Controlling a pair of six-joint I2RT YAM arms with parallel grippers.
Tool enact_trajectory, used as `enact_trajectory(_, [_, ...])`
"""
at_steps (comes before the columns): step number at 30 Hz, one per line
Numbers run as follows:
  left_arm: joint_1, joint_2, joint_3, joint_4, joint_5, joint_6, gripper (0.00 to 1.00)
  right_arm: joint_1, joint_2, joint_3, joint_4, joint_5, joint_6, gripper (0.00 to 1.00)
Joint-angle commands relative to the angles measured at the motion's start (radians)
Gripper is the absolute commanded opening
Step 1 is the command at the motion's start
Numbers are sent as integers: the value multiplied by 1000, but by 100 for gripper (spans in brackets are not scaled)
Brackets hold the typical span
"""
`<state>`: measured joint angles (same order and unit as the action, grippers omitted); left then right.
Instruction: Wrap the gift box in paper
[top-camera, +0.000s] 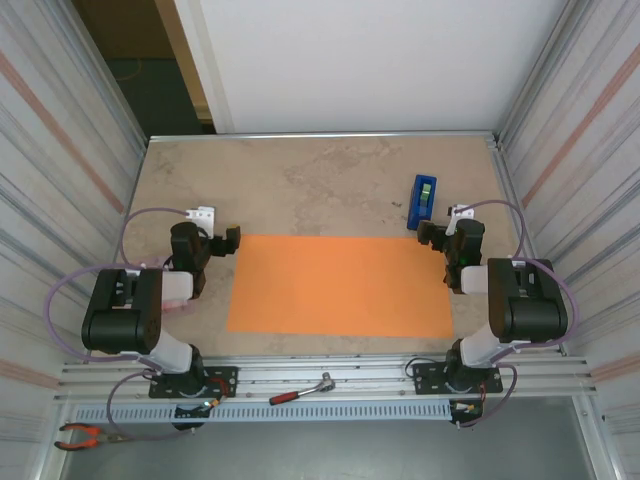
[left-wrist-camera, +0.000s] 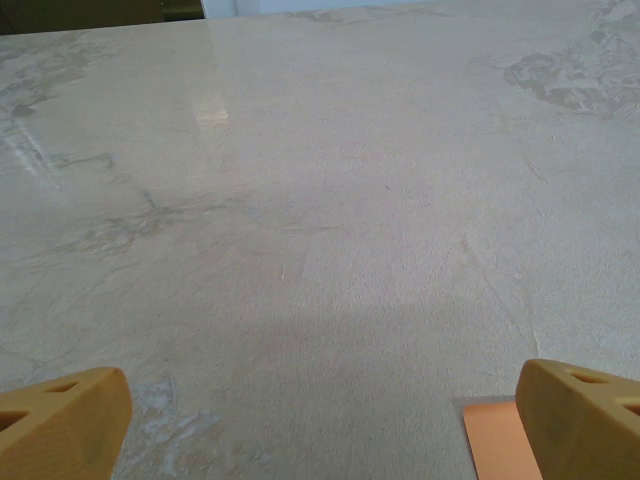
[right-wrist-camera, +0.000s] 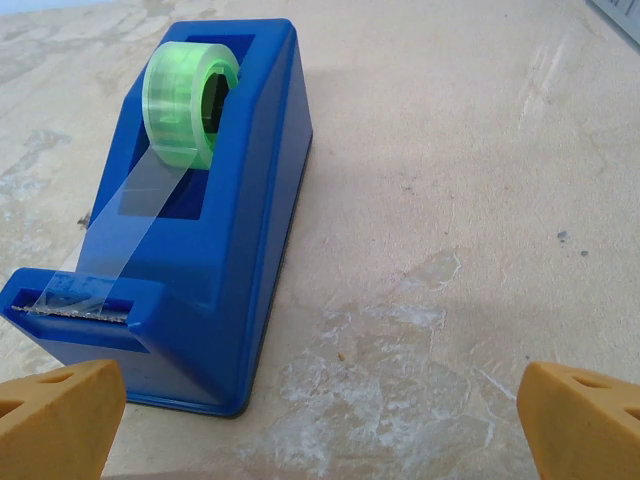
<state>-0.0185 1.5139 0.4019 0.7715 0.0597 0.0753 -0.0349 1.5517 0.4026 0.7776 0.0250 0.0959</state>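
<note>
Paper (top-camera: 340, 285) check: where's it sitting, and which way does the long side run? — jo

Going from the left: the left gripper (top-camera: 230, 239) is low over the table (top-camera: 300, 180), fingers spread wide, nothing between them. Right beside it the orange sheet starts. It lies flat on the near half of the table, between the two arms. Long axis goes straight left to right, parallel to the near edge, with one short side facing each arm. On the left wrist cam, the paper's far-left corner peeks out by one yellow fingertip (left-wrist-camera: 585, 410). — sam

And over on the right? — jo

A blue tape dispenser (right-wrist-camera: 190, 250) stands just beyond the sheet's far edge, near its right corner. Its long axis runs roughly near-to-far, so crosswise to the paper. The cutter end points back at the right gripper (right-wrist-camera: 318, 415), with the green roll (right-wrist-camera: 190, 100) at the far end. That gripper's splayed open too, holding nothing, just short of the dispenser. — sam
</note>
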Motion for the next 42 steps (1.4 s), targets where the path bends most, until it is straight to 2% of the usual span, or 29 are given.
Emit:
enact_trajectory(1, [4, -1, 14, 14, 2, 4, 99, -8, -13, 13, 8, -6, -2, 99])
enact_trajectory(32, [5, -11, 19, 14, -12, -1, 99, -13, -23, 6, 23, -7, 3, 99])
enact_trajectory(35, [-47, -121, 108, -232, -103, 27, 99, 20, -197, 63, -220, 110, 9, 99])
enact_trajectory(37, [-97, -196, 146, -326, -220, 19, 99, 36, -315, 109, -366, 151, 30, 99])
enact_trajectory(40, [-127, -307, 246, -601, -278, -122, 99, 36, -456, 186, -572, 201, 151, 99])
enact_trajectory(42, [-129, -360, 307, -811, -350, -277, 99, 25, -523, 238, -753, 296, 372, 99])
